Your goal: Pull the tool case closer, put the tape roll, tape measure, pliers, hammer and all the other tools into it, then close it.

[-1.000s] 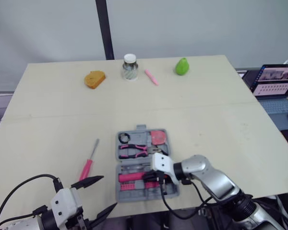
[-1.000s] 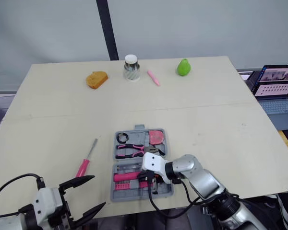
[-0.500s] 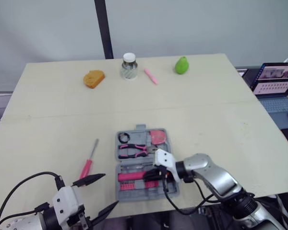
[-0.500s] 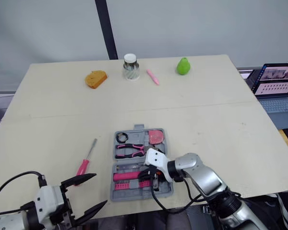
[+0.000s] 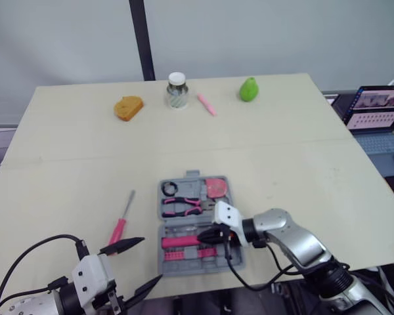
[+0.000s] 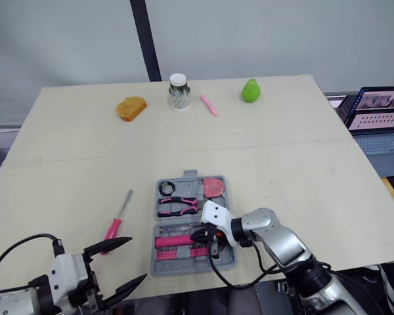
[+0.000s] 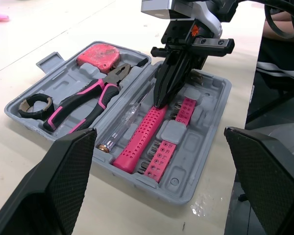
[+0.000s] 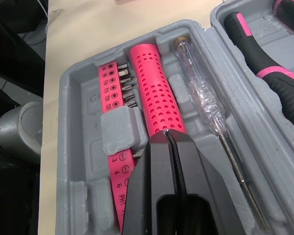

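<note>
Grey tool case (image 7: pixel 209 108): lies open near the front edge of the desk (image 5: pixel 282 151), just ahead of my right arm.
Far half: tape roll (image 7: pixel 25 110), pliers (image 7: pixel 95 93) and tape measure (image 7: pixel 102 55), each in its own moulded recess.
Near half: pink perforated handle (image 8: pixel 154 98), with a strip of bits (image 8: pixel 110 98) on one side and a clear tester screwdriver (image 8: pixel 201 95) on the other.
Right end effector (image 8: pixel 167 134): fingers pressed together, tips down at the perforated handle; I cannot tell whether they touch it.
Left end effector (image 5: pixel 134 268): fingers spread wide, empty, at the desk's front-left edge.
Outside the case: a pink-handled screwdriver (image 5: pixel 121 223) lies on the desk to its left; a jar (image 5: pixel 176 90), a pear (image 5: pixel 249 89) and a pink pen (image 5: pixel 207 105) sit near the far edge.
</note>
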{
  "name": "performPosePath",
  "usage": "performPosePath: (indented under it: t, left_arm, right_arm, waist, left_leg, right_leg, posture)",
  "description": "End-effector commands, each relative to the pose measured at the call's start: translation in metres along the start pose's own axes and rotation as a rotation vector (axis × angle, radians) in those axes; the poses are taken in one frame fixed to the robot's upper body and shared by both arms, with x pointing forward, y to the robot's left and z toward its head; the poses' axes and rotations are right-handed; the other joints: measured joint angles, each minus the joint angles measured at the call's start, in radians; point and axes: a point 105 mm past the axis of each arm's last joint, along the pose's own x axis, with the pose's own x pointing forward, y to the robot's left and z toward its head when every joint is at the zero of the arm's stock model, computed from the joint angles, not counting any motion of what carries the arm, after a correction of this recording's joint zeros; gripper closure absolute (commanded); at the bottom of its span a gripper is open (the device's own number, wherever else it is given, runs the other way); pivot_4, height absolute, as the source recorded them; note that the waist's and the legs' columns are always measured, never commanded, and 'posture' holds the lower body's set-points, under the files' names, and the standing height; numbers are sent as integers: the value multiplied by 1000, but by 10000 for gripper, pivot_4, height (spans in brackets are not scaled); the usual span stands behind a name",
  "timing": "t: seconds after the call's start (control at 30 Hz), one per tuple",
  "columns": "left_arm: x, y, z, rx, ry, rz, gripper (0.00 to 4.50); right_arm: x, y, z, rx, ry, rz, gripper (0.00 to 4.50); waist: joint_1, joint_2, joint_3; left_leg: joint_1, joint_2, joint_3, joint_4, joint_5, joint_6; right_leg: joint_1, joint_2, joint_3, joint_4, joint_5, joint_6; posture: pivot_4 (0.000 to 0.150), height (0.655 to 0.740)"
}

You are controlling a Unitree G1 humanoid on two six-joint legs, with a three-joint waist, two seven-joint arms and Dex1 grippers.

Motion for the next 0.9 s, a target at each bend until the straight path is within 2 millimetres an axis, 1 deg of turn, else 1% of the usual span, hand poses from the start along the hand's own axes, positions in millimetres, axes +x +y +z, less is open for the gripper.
performPosePath:
  t: [0.03,0.23,0.37,0.9]
  left_arm:
    - [1,-2,3,12,-7,-5,0]
    - [1,-2,3,11,-8,-4,0]
    - [1,-2,3,10,-7,-5,0]
    - [2,-2,4,11,-13,-10,0]
  right_arm:
    - [2,4,-6,-9,25,15,44762]
    - [4,6,-21,-10,85,12,44762]
    - [5,7,-28,-10,111,15,44762]
    - [8,6,-42,107,152,-3,44762]
  waist:
    - [0,0,0]
    - [0,0,0]
    - [0,0,0]
    - [0,-1,-2]
  left_leg:
    - [0,0,0,0,0,0]
    - [0,0,0,0,0,0]
    - [0,0,0,0,0,0]
    - [1,1,0,0,0,0]
  right_leg:
    - [0,0,0,0,0,0]
    - [0,0,0,0,0,0]
    - [0,0,0,0,0,0]
    - [1,0,0,0,0,0]
  posture:
    - [1500,7400]
    - [1500,7400]
    - [1500,7400]
    - [1500,7400]
